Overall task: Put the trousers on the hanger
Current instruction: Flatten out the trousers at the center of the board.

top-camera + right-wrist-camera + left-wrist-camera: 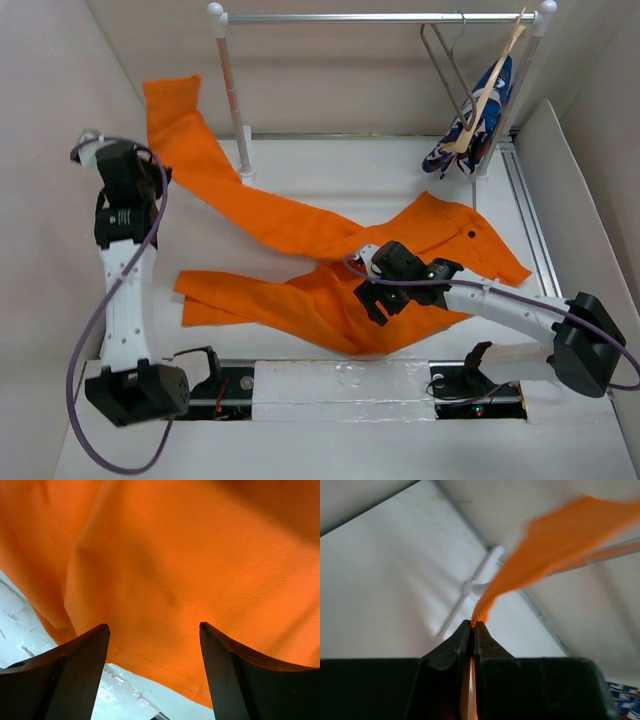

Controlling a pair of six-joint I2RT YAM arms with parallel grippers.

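The orange trousers (330, 290) lie spread on the white table, waistband with a dark button at the right. One leg rises up to the left, where my left gripper (153, 180) is shut on its edge; in the left wrist view the gripper (472, 625) pinches a fold of orange cloth (560, 535). My right gripper (372, 303) is open, low over the crotch area; in the right wrist view the gripper (154, 626) stands open just above the cloth (175, 560). The grey wire hanger (447, 62) hangs on the rail at the back right.
A clothes rack with white posts (232, 100) and a metal rail (380, 17) stands at the back. A wooden hanger (492, 82) with a blue patterned garment (476, 125) hangs beside the wire hanger. Padded walls enclose the table; a metal track (530, 220) runs along its right side.
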